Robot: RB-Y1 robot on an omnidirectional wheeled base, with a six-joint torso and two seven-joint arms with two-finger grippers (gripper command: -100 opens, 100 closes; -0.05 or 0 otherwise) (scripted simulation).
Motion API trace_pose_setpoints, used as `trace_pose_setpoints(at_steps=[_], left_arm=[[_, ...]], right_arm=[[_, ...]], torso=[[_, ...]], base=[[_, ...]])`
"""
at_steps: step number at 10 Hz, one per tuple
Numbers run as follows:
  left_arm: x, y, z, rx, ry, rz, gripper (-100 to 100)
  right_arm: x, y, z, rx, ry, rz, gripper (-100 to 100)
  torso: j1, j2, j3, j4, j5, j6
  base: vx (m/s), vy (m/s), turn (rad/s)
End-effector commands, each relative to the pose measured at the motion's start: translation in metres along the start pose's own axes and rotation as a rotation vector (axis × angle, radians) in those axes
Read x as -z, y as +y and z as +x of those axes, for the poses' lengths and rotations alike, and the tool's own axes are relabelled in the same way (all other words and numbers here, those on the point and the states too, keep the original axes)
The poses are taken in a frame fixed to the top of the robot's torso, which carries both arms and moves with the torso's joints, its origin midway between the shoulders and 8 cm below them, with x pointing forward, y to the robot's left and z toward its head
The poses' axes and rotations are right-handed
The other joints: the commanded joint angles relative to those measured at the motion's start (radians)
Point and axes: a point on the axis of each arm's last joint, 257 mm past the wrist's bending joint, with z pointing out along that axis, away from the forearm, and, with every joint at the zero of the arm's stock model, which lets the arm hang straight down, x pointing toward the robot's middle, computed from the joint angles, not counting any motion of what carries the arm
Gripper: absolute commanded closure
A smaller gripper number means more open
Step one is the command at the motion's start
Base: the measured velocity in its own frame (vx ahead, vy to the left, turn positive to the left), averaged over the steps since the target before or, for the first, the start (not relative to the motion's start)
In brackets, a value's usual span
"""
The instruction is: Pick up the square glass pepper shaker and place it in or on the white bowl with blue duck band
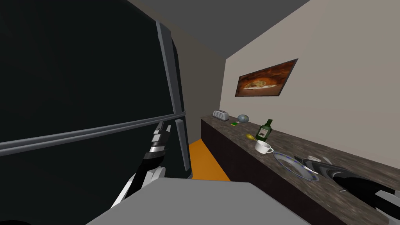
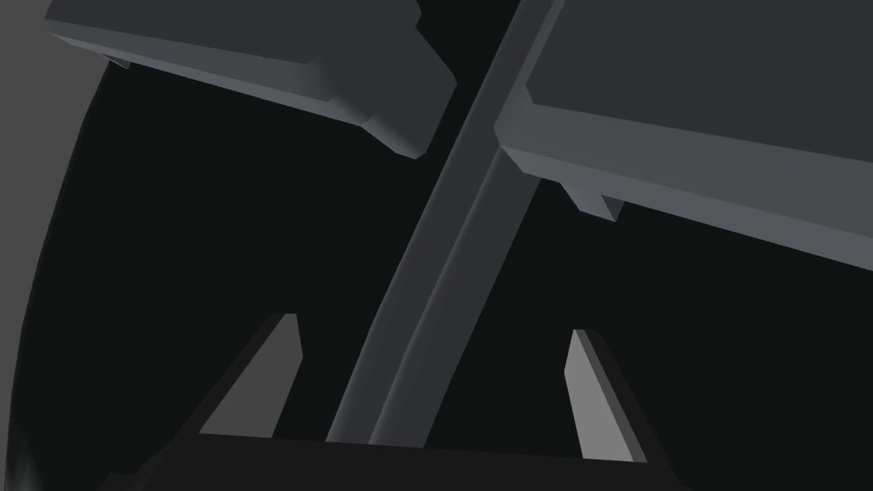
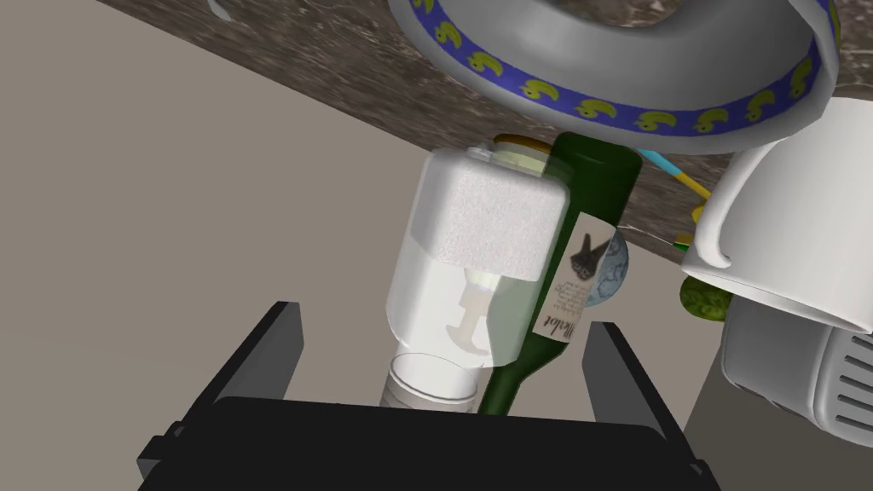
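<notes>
Grasping is looking like the step in hand: the right pincer point(image 3: 443, 315) is hanging spread around the pepper shaker point(image 3: 477, 239), one finger lying to each side of the glass body and neither pressing it, so I am judging the shaker not yet gripped. The shaker is standing on the mottled brown bench point(image 3: 341, 51), just beside the white bowl point(image 3: 597, 109) with its blue band of yellow-green ducks. A green bottle point(image 3: 597, 170) is standing farther along the bench, in line behind it. To do this well, the fingers should be closing squarely on two flat opposite faces, on the body rather than on the ribbed cap, which is sitting close to the pincer's dark block. A slow squeeze is called for, since smooth glass is likely to be twisting or slipping if caught on a corner. The lift should be going straight up before swinging over the bowl's rim, keeping short of the white cup point(image 3: 793, 213) beyond it. The shaker is looking square-shouldered with rounded edges and clear walls, part filled with a pale grainy white, its cap light and ribbed. The left pincer point(image 2: 433, 324) is hanging spread too, holding nothing, with a grey bar point(image 2: 460, 213) ahead of it.
</notes>
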Motion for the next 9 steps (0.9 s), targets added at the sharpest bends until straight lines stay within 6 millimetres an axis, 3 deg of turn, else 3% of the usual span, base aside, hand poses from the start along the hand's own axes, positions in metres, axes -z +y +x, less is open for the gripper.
trace_pose_setpoints(at_steps=[1,3,4,5,9], left_arm=[[0.000,0.000,0.000,0.000,0.000,0.000,0],[0.000,0.000,0.000,0.000,0.000,0.000,0],[0.000,0.000,0.000,0.000,0.000,0.000,0],[0.000,0.000,0.000,0.000,0.000,0.000,0],[0.000,0.000,0.000,0.000,0.000,0.000,0]], right_arm=[[0.000,0.000,0.000,0.000,0.000,0.000,-100],[0.000,0.000,0.000,0.000,0.000,0.000,-100],[0.000,0.000,0.000,0.000,0.000,0.000,0],[0.002,0.003,-0.020,0.002,-0.016,-0.010,-100],[0.007,0.020,-0.066,0.008,-0.050,-0.045,-100]], torso=[[0.000,0.000,0.000,0.000,0.000,0.000],[0.000,0.000,0.000,0.000,0.000,0.000],[0.000,0.000,0.000,0.000,0.000,0.000],[0.000,0.000,0.000,0.000,0.000,0.000],[-0.001,0.002,0.001,0.001,0.000,0.000]], base=[[0.000,0.000,0.000],[0.000,0.000,0.000],[0.000,0.000,0.000],[-0.014,-0.013,-0.114],[-0.029,-0.020,-0.121]])
